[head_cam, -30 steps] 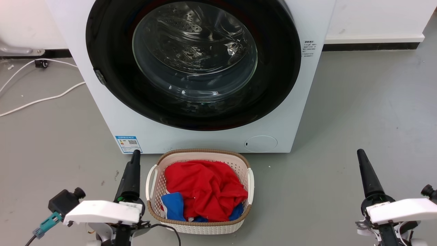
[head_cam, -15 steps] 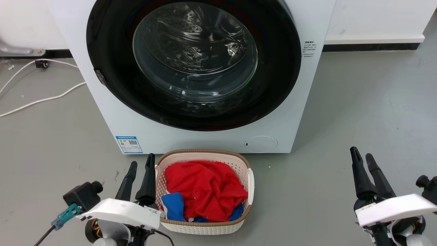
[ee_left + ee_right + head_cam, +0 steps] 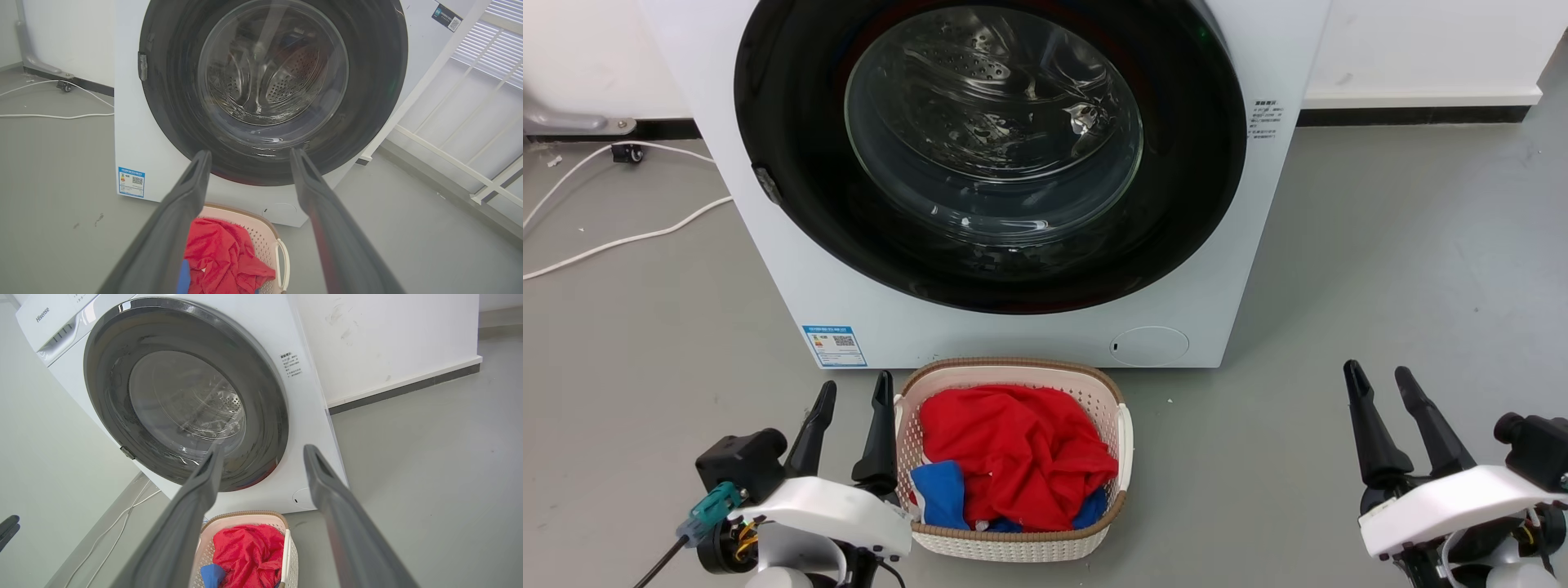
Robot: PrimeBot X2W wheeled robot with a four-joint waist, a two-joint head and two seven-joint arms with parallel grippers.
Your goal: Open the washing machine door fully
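The washing machine door (image 3: 990, 147) lies closed against the machine at 12 o'clock in the head view. The left hand (image 3: 855, 381) at 7 o'clock and the right hand (image 3: 1377, 369) at 4 o'clock each have their fingers apart, empty and well apart from the door. A laundry basket (image 3: 1013, 545) sits at 6 o'clock.

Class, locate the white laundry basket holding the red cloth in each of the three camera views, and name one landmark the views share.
Head view: the laundry basket sits bottom centre, before the washing machine.
Left wrist view: bottom centre, cut by the lower edge.
Right wrist view: bottom centre, also cut off.
Shared landmark: the small round white flap, just above the basket's right end.
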